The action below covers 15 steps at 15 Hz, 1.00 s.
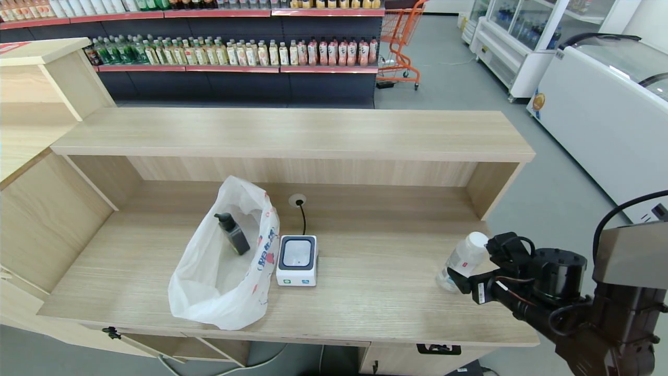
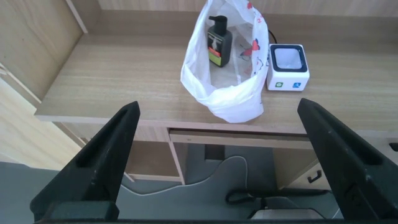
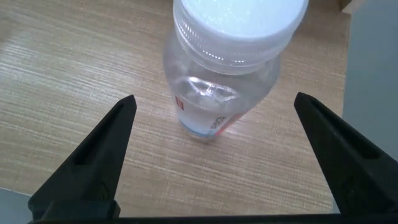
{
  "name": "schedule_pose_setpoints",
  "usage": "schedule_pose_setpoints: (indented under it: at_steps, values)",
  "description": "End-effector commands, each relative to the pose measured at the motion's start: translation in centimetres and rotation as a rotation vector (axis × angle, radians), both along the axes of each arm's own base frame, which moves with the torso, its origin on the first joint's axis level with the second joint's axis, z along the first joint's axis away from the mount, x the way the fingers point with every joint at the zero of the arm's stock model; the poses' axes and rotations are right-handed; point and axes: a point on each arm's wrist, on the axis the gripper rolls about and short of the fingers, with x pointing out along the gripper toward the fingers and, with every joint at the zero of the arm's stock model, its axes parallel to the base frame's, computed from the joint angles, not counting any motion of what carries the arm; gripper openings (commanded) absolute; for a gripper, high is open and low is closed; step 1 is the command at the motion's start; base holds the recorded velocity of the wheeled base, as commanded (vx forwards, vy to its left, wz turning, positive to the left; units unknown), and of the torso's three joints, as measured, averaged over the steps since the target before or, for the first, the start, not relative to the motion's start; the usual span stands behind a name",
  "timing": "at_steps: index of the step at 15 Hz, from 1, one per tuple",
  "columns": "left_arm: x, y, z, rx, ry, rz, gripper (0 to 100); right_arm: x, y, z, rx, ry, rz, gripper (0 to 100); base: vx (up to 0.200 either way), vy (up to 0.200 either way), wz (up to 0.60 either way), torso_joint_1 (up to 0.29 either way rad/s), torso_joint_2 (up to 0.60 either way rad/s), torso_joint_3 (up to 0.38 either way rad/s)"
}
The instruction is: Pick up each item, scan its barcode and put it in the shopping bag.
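A clear bottle (image 1: 462,259) with a white cap stands at the counter's right end. My right gripper (image 1: 472,266) is open around it, one finger on each side; in the right wrist view the bottle (image 3: 221,81) stands between the two spread fingers (image 3: 93,162) without touching them. A white shopping bag (image 1: 224,261) lies open left of centre with a dark pump bottle (image 1: 233,234) inside. Beside it sits the white barcode scanner (image 1: 297,259). My left gripper (image 2: 217,168) hangs open above the level of the counter's front edge, facing the bag (image 2: 227,68) and scanner (image 2: 288,66).
The wooden counter (image 1: 365,292) has a raised back shelf (image 1: 292,133) and side walls. The scanner's black cable (image 1: 302,216) runs to a hole at the back. Bare counter lies between scanner and bottle. Shop shelves, an orange cart (image 1: 402,42) and freezers (image 1: 600,104) stand beyond.
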Motion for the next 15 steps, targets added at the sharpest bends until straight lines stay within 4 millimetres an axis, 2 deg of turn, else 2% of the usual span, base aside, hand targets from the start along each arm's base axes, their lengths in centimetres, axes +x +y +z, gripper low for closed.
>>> schedule_pose_setpoints:
  at_steps: [1, 8, 15]
  values:
    - [0.0, 0.0, 0.0, 0.000, -0.001, -0.002, 100, 0.8, 0.2, -0.8, 0.003, 0.006, 0.004, 100, 0.000, 0.000, 0.00, 0.000, 0.00, 0.000]
    - [0.0, 0.0, 0.0, 0.000, -0.001, 0.001, 100, 3.0, 1.9, -1.8, 0.012, -0.030, 0.042, 100, 0.000, 0.000, 0.00, 0.000, 0.00, 0.000]
    - [0.0, 0.0, 0.0, 0.000, -0.001, -0.001, 100, 5.1, 2.8, -2.3, 0.015, -0.078, 0.055, 100, 0.000, 0.000, 0.00, 0.000, 0.00, 0.000]
